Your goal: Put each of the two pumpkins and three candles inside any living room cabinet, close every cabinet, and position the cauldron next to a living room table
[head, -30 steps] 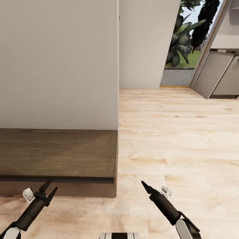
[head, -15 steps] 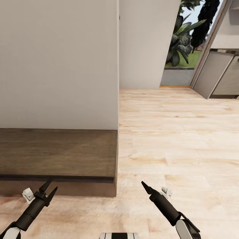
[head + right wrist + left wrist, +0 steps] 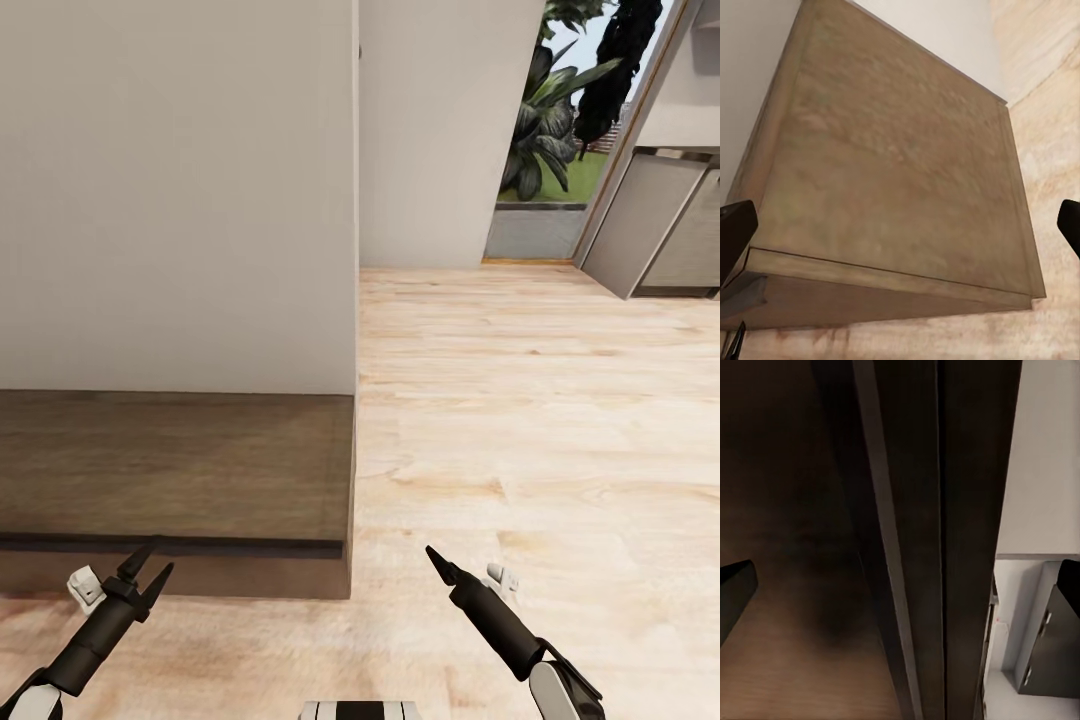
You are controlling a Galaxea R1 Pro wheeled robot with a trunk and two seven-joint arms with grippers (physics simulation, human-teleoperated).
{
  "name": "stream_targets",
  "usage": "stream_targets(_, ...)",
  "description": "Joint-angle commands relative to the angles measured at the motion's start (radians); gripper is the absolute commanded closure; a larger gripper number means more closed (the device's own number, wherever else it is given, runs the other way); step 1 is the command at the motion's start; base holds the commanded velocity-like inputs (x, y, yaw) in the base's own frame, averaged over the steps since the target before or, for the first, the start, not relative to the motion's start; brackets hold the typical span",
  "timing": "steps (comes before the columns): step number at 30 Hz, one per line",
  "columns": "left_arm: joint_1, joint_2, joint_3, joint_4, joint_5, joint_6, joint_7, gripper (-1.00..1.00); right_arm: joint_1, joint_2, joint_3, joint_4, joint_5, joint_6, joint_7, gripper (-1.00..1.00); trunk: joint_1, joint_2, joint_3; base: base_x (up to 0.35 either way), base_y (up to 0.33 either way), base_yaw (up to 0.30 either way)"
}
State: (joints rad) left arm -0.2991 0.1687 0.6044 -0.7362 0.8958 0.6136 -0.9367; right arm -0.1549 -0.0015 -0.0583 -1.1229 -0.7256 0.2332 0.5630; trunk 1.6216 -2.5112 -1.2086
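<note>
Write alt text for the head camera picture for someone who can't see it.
A low dark brown cabinet stands closed against a pale wall, beside light wood floor. Both pincers, left and right, hang empty near the bottom edge.

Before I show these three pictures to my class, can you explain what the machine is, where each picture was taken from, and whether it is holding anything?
This is a wheeled robot with two arms, drawn by a computer simulation. The big picture comes from a camera on its head, looking down and forward. At the bottom you see the left gripper and the right gripper, each a pair of black pointed fingers. Both are open and hold nothing. In front of the left arm stands a low brown wooden cabinet against a white wall, on a pale wooden floor. Its top is bare and its front looks closed.

The other two pictures come from cameras near each gripper. The left one looks closely at the cabinet's dark front; the right one looks at the cabinet's right side. Far back, a doorway shows plants.
</note>
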Motion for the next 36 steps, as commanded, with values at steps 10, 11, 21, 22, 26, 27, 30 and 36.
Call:
stream_targets(10, 0.000, 0.001, 0.001, 0.001, 0.002, -0.001, 0.000, -1.00, 0.000, 0.000, 0.000, 0.000, 0.000, 0.000, 0.000, -1.00, 0.000, 0.000, 0.000, 0.000, 0.000, 0.000)
stream_targets(11, 0.000, 0.000, 0.001, 0.001, 0.002, -0.001, 0.000, -1.00, 0.000, 0.000, 0.000, 0.000, 0.000, 0.000, 0.000, -1.00, 0.000, 0.000, 0.000, 0.000, 0.000, 0.000)
stream_targets(21, 0.000, 0.000, 0.001, 0.001, 0.002, 0.000, 0.001, 1.00, 0.000, 0.000, 0.000, 0.003, 0.000, 0.000, 0.000, -1.00, 0.000, 0.000, 0.000, 0.000, 0.000, 0.000)
stream_targets(22, 0.000, 0.000, 0.001, 0.001, 0.002, 0.000, 0.001, 1.00, 0.000, 0.000, 0.000, 0.004, 0.000, 0.000, 0.000, -1.00, 0.000, 0.000, 0.000, 0.000, 0.000, 0.000)
stream_targets(26, 0.000, 0.000, 0.002, 0.001, 0.002, 0.000, 0.002, 1.00, -0.001, 0.000, 0.000, 0.006, 0.000, 0.000, 0.000, -1.00, 0.000, 0.000, 0.000, 0.000, 0.000, 0.000)
stream_targets(27, 0.000, 0.000, 0.002, 0.001, 0.003, 0.000, 0.002, 1.00, 0.000, 0.000, 0.000, 0.006, 0.000, 0.000, 0.000, -1.00, 0.000, 0.000, 0.000, 0.000, 0.000, 0.000)
stream_targets(30, 0.000, 0.000, 0.001, 0.001, 0.003, 0.000, 0.002, 1.00, 0.000, 0.000, 0.000, 0.006, 0.000, 0.000, 0.000, -1.00, 0.000, 0.000, 0.000, 0.000, 0.000, 0.000)
stream_targets(36, 0.000, 0.000, 0.001, 0.001, 0.003, 0.000, 0.002, 1.00, -0.001, 0.000, 0.000, 0.006, 0.000, 0.000, 0.000, -1.00, 0.000, 0.000, 0.000, 0.000, 0.000, 0.000)
